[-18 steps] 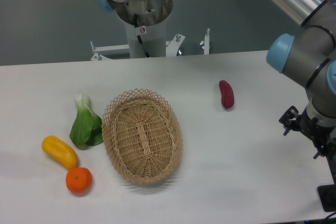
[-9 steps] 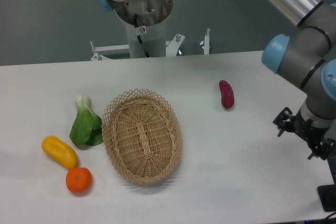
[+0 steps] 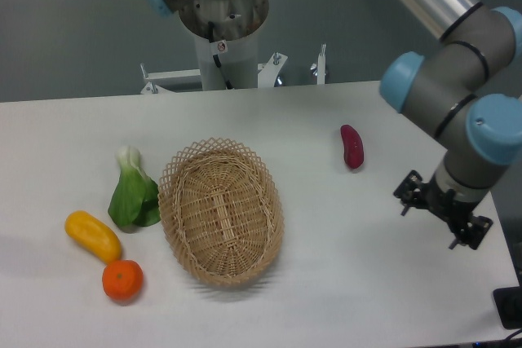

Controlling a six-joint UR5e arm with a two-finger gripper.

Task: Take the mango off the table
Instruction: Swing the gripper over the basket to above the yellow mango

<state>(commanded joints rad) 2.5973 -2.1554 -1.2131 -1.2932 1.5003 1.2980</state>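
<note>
The mango (image 3: 93,235) is a glossy yellow-orange oblong fruit lying at the front left of the white table (image 3: 342,283). It has nothing on it, but the orange touches it. My gripper (image 3: 439,211) hangs over the right side of the table, far from the mango, with the basket between them. Its black body shows below the wrist. The fingers are visible from this angle, and nothing is seen held in them.
A round orange (image 3: 122,279) sits just in front and to the right of the mango. A bok choy (image 3: 135,193) lies behind it. A wicker basket (image 3: 221,210) fills the middle. A dark red-purple vegetable (image 3: 351,146) lies at the back right.
The arm has swung leftward over the table, carrying the gripper some way to the left and slightly down in the picture. The objects on the table have not moved.
</note>
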